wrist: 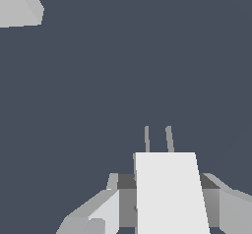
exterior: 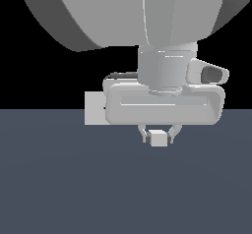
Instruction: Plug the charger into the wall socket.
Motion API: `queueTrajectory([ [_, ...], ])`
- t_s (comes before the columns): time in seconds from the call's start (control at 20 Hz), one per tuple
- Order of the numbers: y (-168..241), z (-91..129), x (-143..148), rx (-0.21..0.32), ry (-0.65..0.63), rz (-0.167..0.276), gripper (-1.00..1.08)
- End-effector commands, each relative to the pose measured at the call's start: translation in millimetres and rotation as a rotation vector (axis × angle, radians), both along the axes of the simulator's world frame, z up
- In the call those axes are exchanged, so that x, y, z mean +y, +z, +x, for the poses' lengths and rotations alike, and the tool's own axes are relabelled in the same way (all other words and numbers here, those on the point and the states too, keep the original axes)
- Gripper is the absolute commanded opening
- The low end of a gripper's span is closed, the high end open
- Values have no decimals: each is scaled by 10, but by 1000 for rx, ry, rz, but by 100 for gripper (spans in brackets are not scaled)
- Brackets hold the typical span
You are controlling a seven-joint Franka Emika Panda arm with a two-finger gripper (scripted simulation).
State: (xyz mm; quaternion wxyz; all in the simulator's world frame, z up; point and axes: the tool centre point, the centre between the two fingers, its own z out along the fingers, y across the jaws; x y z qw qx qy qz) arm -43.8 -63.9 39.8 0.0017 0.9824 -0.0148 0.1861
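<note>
The robot's grey pincer [exterior: 158, 137] is closed on the small plain white brick-shaped charger [exterior: 158, 139], one finger on each side. It holds the charger a little above the flat dark blue-grey bench [exterior: 59, 189]. In the wrist view the charger [wrist: 170, 193] fills the space between the fingers, and two thin grey prongs [wrist: 158, 139] stick out of its far end. So its long side runs the way the prongs point.

The flat upright white square wall socket [exterior: 93, 108] stands at about ten o'clock from the charger in the exterior view, farther back on the bench. The big grey hand of the arm hides part of it. In the wrist view only a white corner of the socket [wrist: 18, 4] shows, well off to one side of where the prongs point. I think the prongs are not lined up with it yet.

The bench between the charger and the socket looks bare, with room to slide across. The far bench edge shows.
</note>
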Motion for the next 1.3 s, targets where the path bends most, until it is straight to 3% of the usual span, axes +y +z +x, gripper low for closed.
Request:
queueTrajectory([
  [0.0, 87, 70, 182, -1, 14, 1, -100],
  [0.65, 487, 378, 1034, -1, 79, -1, -100],
  [1.25, 605, 468, 1298, 0, 100, -2, -100],
])
